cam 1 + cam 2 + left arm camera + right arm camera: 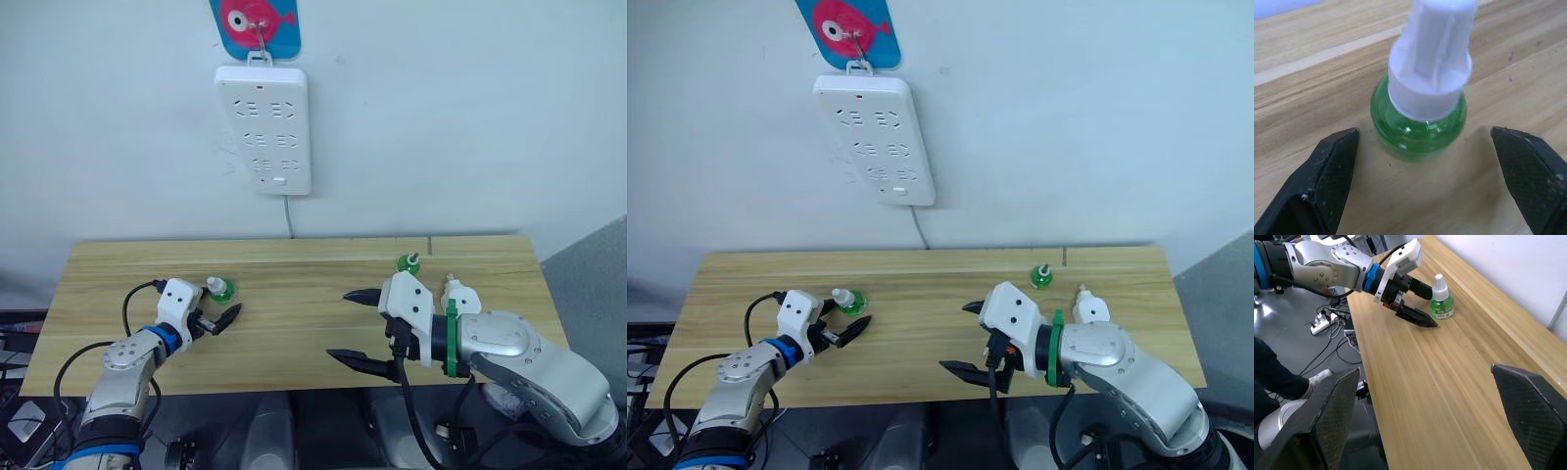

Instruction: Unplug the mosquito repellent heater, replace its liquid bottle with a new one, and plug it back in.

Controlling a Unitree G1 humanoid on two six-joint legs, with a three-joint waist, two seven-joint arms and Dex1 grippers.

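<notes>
Wooden bench point(294, 323) across the lower half of the frame, white wall behind. White power strip point(265, 127) hangs on the wall, upper centre-left, under a blue sign with a pink fish point(255, 24); its sockets look empty, cord drops behind the bench.

Left gripper point(221, 309) at lower left, fingers spread wide, low over the bench on either side of a green liquid bottle point(221, 288) with white cap. Bottle stands upright between the fingers; no contact seen in the left wrist view, gap on both sides.

Right gripper point(362, 328) lower centre-right, fingers spread far apart, holding nothing, pointing toward the left side of the frame well above the bench.

Second green bottle point(408, 263) upright near the bench's back edge, right of centre, just behind the right gripper's white housing. Mosquito repellent heater point(458, 295): small white item on the bench beside the right arm, partly hidden, orientation unclear.

Cables and a floor power strip point(1322, 323) beyond the bench edge in the right wrist view.
</notes>
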